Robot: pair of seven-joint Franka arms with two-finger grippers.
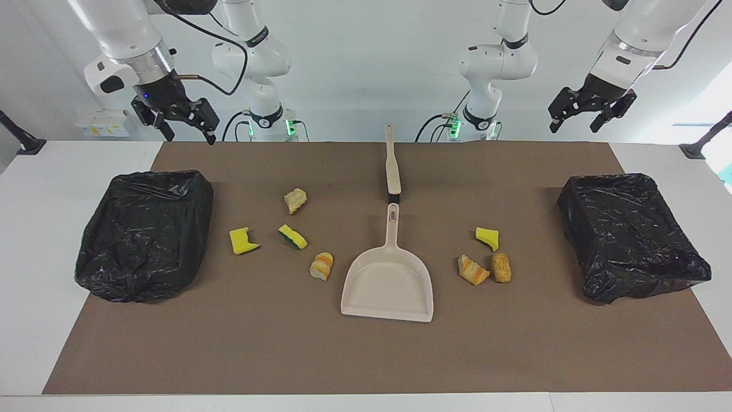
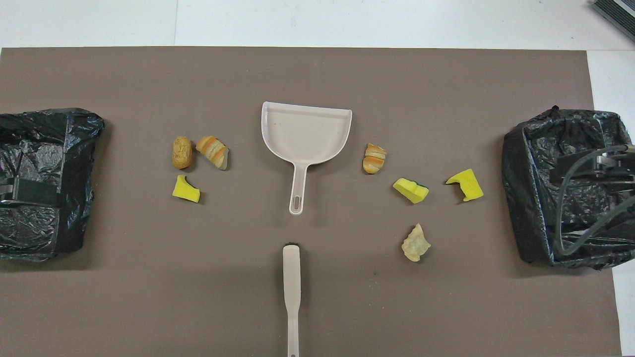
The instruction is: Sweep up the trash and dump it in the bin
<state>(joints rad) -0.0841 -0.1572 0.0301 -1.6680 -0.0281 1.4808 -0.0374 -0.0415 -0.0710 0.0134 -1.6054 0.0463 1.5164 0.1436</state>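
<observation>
Both arms hang raised and empty at the robots' edge of the worktop (image 1: pixel 34 240): the right gripper (image 1: pixel 182 120) with jaws spread wide above the brown mat's (image 1: pixel 366 355) corner near one black-lined bin (image 1: pixel 146 234), the left gripper (image 1: pixel 589 111) likewise wide open, up near the second black-lined bin (image 1: pixel 632 243). Neither touches anything.

The beige dustpan (image 1: pixel 389 283) lies flat at the mat's centre, handle toward the robots; the beige brush (image 1: pixel 393 166) lies in line with that handle, nearer to the robots, its dark bristle end just short of the handle tip. The trash sits on either side of the dustpan: toward the right arm's end, a pale crumpled scrap (image 1: pixel 295 200), a notched yellow sponge (image 1: pixel 243 241), a yellow-green sponge (image 1: pixel 293 237) and a striped bread chunk (image 1: pixel 322 266); toward the left arm's end, a yellow sponge wedge (image 1: pixel 487 237), an orange bread slice (image 1: pixel 473 269) and a brown roll (image 1: pixel 501 267), the last two just beside each other.

Risks from here, as a judgement: the slim brush and dustpan handles lie flat, so a gripper descending off-centre could pinch poorly or skid them. Light sponge pieces may roll or bounce past the dustpan lip, and the scraps are split across both sides, so a hasty sweep could scatter them toward the mat's edge. Loose bin liners could snag a tipped dustpan.
</observation>
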